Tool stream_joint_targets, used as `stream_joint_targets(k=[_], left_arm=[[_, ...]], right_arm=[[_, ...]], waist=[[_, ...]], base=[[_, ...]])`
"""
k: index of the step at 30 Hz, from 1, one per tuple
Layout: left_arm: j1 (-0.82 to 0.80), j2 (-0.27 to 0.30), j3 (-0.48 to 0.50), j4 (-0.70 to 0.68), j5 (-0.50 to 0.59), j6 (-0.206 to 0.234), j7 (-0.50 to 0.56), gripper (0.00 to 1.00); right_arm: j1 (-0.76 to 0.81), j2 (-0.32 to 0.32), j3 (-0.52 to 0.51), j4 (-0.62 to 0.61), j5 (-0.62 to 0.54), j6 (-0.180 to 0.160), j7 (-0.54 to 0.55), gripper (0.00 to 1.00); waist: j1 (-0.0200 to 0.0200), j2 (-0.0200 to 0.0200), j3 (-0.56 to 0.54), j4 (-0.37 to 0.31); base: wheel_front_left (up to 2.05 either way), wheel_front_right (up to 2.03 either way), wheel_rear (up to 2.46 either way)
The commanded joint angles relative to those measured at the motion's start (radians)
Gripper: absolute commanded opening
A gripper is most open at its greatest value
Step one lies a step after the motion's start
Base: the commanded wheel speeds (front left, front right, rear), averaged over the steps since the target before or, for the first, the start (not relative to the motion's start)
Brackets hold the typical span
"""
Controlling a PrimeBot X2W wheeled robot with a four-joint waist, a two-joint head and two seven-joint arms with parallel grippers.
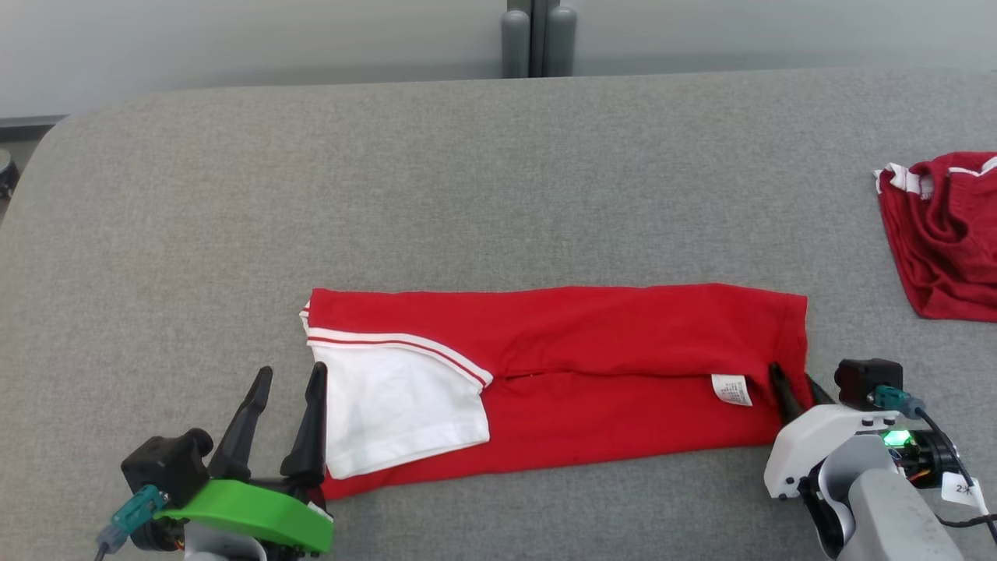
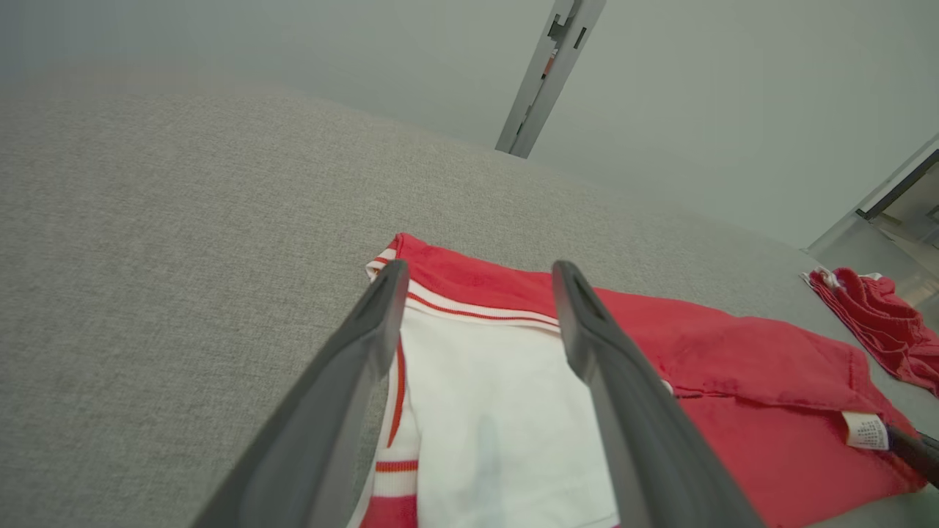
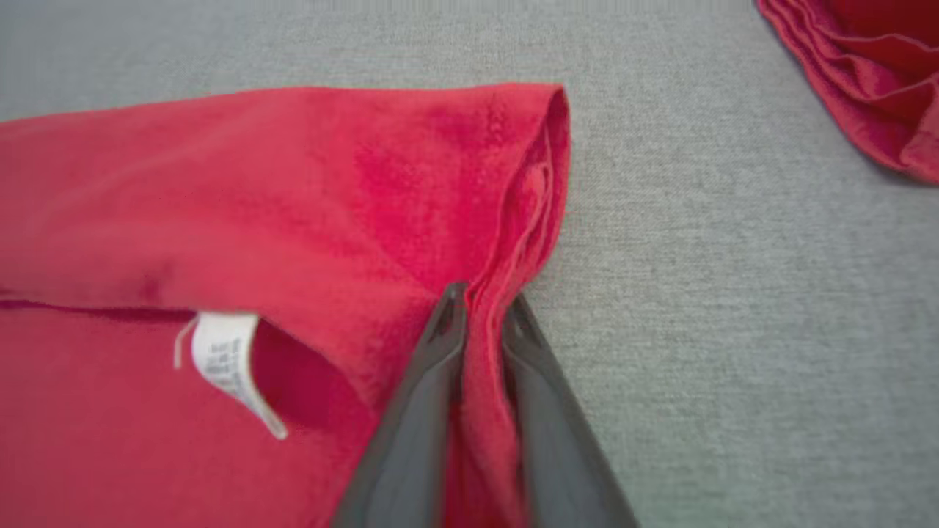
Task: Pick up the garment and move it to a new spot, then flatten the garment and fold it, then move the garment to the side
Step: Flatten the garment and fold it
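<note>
The garment (image 1: 592, 351) is a red shirt folded into a long band across the grey padded table (image 1: 467, 179), with a white sleeve (image 1: 397, 413) on top at its left end and a white label (image 1: 732, 389) near its right end. My left gripper (image 1: 291, 371) stands open at the left end; in the left wrist view its fingers (image 2: 480, 270) only appear to frame the white sleeve (image 2: 484, 396), held well above the table. My right gripper (image 1: 790, 374) is at the right end. In the right wrist view it (image 3: 486, 297) is shut on the garment's (image 3: 257, 183) bunched right hem.
A second red garment (image 1: 946, 234) with white trim lies crumpled at the table's right edge, also in the right wrist view (image 3: 866, 81). A grey post (image 1: 537, 39) stands behind the table's far edge. Bare grey surface lies beyond the folded shirt and to its left.
</note>
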Motion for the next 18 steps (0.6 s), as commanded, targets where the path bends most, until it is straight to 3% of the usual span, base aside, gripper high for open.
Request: stream_joint_targets(k=[1, 8, 18], left_arm=[[0.009, -0.005, 0.009, 0.002, 0.011, -0.004, -0.003, 1.00], [0.018, -0.033, 0.045, 0.009, 0.049, -0.004, -0.003, 1.00], [0.028, -0.081, 0.110, 0.032, 0.112, -0.027, -0.003, 1.00]], right_arm=[[-0.006, -0.001, -0.007, 0.016, -0.007, -0.001, -0.009, 0.00], [-0.031, -0.005, -0.126, -0.021, -0.081, -0.002, -0.024, 0.00], [0.047, -0.029, -0.290, -0.227, -0.126, -0.002, 0.059, 0.00]], waist=[[0.0000, 0.0000, -0.006, -0.009], [0.0000, 0.0000, -0.029, -0.040], [0.0000, 0.0000, -0.055, -0.062]], base=[[0.00, 0.00, 0.00], [0.00, 0.00, 0.00], [0.00, 0.00, 0.00]])
